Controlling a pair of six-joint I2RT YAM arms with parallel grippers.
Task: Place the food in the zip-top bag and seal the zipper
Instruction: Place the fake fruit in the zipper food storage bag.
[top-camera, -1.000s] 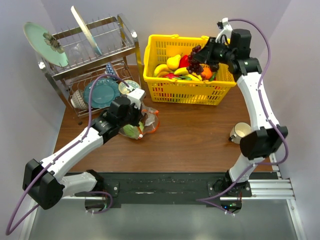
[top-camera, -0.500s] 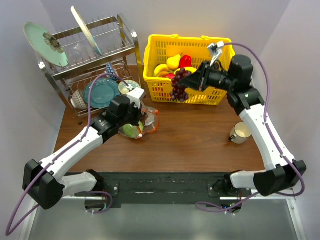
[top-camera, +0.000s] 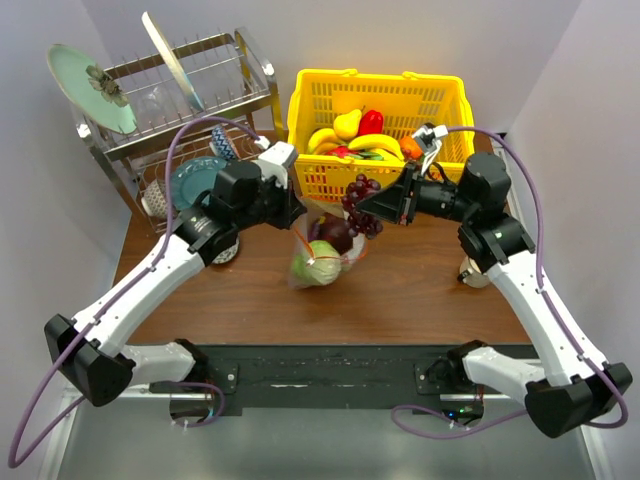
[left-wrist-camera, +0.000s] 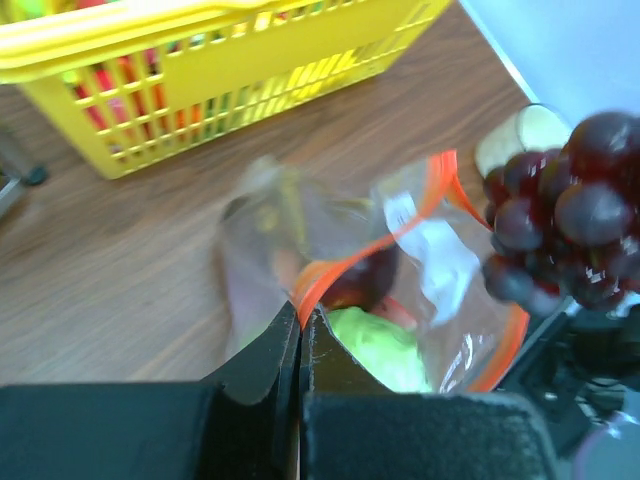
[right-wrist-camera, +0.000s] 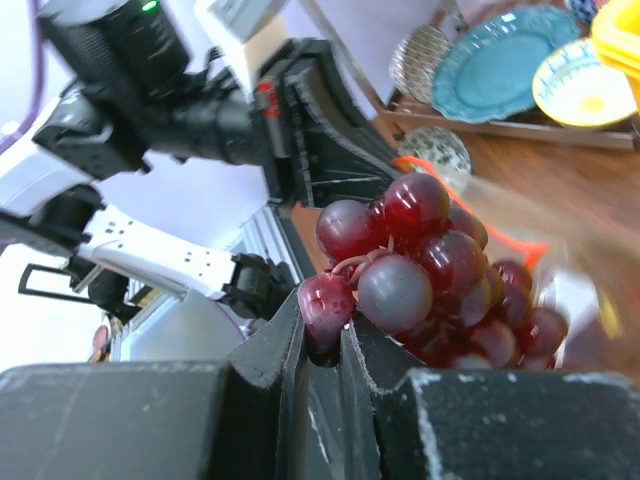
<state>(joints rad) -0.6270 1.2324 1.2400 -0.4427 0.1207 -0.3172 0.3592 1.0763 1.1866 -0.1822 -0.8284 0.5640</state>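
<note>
You are in the loading step. On the counter (top-camera: 420, 290), in front of the yellow basket (top-camera: 440, 105), the zip-top bag (top-camera: 322, 250) hangs from your left hand (left-wrist-camera: 300, 325). That hand is pinched closed on the bag's mouth edge at the zipper (left-wrist-camera: 345, 267), so the mouth gapes to the right. I cannot tell whether the bag's bottom rests on the counter.

A round green piece (top-camera: 313, 263) and the dark eggplant (top-camera: 336, 235) already lie inside. Your right hand (right-wrist-camera: 322, 330) is clamped on the grape bunch (right-wrist-camera: 425, 260), which hangs just beside the open mouth and is not yet in.

Next, by my judgement, you must carry the grapes over the opening and lower them past the red-orange strip before releasing. Hold the left hand steady so the mouth remains wide. Sealing comes after.
</note>
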